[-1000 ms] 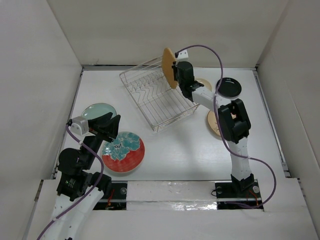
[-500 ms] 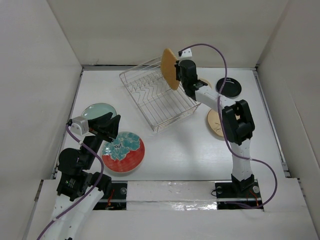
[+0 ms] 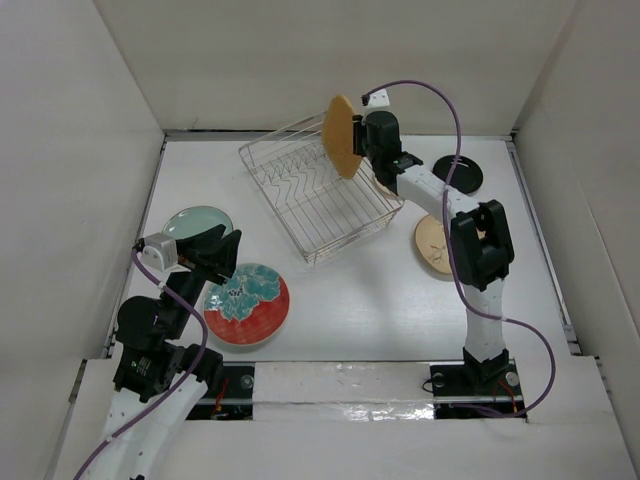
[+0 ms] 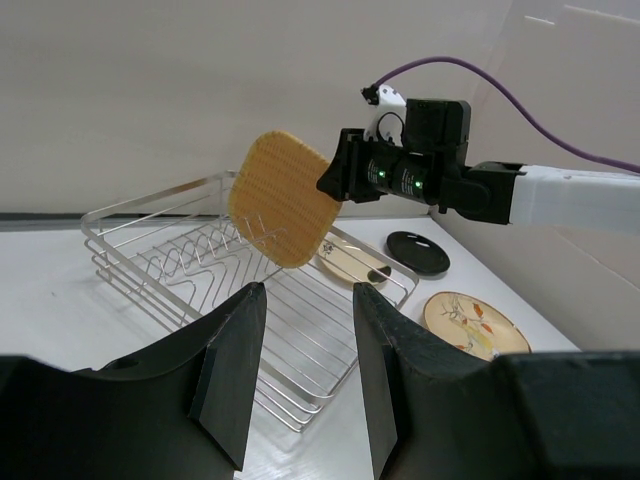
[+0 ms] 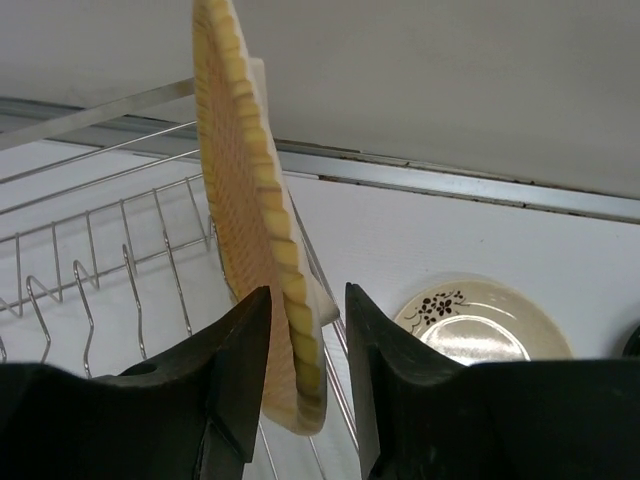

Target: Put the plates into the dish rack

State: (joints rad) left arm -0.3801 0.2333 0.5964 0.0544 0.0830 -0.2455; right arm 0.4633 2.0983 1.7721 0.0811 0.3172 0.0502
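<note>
The rounded-square wooden plate [image 3: 342, 136] [image 4: 280, 210] stands on edge over the far right end of the silver wire dish rack [image 3: 300, 205] [image 4: 150, 262]. In the right wrist view the wooden plate [image 5: 250, 200] sits between the fingers of my right gripper [image 5: 307, 290], which is open, with a gap showing beside the right finger. My left gripper [image 4: 308, 288] [image 3: 225, 250] hovers open and empty at the near left. A red plate with teal flowers [image 3: 247, 304] and a pale teal plate [image 3: 195, 222] lie beside it.
Right of the rack lie a small black plate [image 3: 458, 175] [image 4: 418, 252], a small cream plate with a dark blotch [image 5: 480, 320] [image 4: 352, 265] and a beige speckled plate [image 3: 432, 245] [image 4: 470, 322]. White walls enclose the table on three sides.
The right gripper carried the wooden plate slightly to the right at the rack's far end, and its jaws have spread apart from it. The left arm has not moved.
</note>
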